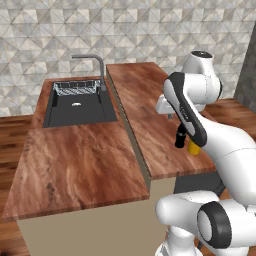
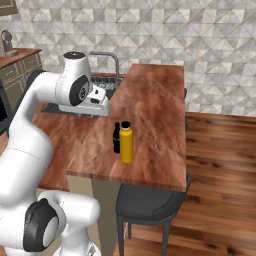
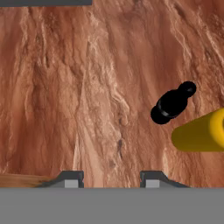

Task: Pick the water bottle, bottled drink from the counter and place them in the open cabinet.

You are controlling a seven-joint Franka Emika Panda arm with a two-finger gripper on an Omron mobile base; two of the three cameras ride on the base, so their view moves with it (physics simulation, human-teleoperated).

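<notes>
Item one: the desk (image 2: 155,100), a reddish-brown wood-grain top on a beige base, is stretching away from the robot toward the tiled wall (image 1: 125,30).

Item two: the water bottle (image 2: 126,143), yellow with a black cap, is standing upright on the near part of the desk, close to its near edge. In the left base view only its lower yellow part (image 1: 194,148) is showing past the arm.

Item three: the bottled drink (image 2: 116,138), slim and black with a narrow neck, is standing upright just to the left of the water bottle, so close that whether the two are touching cannot be told. In the hand view the two are lying side by side at the right, the black one (image 3: 172,104) above the yellow one (image 3: 199,132).

Item four: the jaws (image 3: 111,179) are hanging above bare wood to the left of both bottles, open, with a wide gap showing between the tips, and holding nothing.

Item five: the sink (image 1: 80,105), a dark basin with a wire rack at its far end, is sitting in the lower worktop to the left, with a grey faucet (image 1: 95,65) arching over it.

Item six: a dark-seated stool (image 2: 150,202) is tucked under the near end of the desk.
</notes>
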